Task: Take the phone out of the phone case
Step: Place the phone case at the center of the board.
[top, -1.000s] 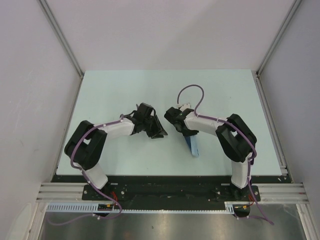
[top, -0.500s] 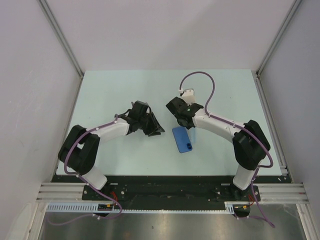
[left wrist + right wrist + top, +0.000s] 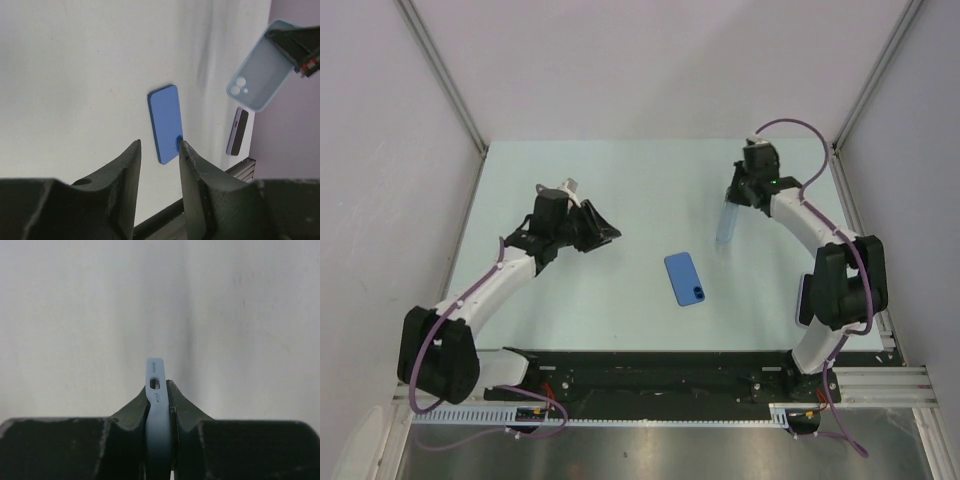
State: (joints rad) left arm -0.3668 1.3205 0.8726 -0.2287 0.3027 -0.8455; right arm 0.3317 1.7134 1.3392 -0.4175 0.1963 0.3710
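The pale green table [image 3: 570, 300] carries both arms. The left arm [image 3: 490, 285] reaches to the far left and the right arm [image 3: 810, 225] stretches along the right edge toward the far right corner.

The phone [image 3: 685, 278], a blue slab, lies flat and bare on the table near the middle, a little right of centre. It is well apart from both grippers.

The case [image 3: 726, 224], light blue and empty, hangs above the table at the far right. It is edge-on in the overhead view, and its camera cutouts show in the left wrist view.

The right gripper [image 3: 158, 390] is clamped on the case, one finger pressed on each face, with the port end sticking out past the fingertips.

The left gripper [image 3: 159, 146] hovers over the far left of the table. Its fingers are a small gap apart with nothing between them.

A dark slab with a lilac rim [image 3: 239, 131] lies near the right edge, by the right arm's elbow.
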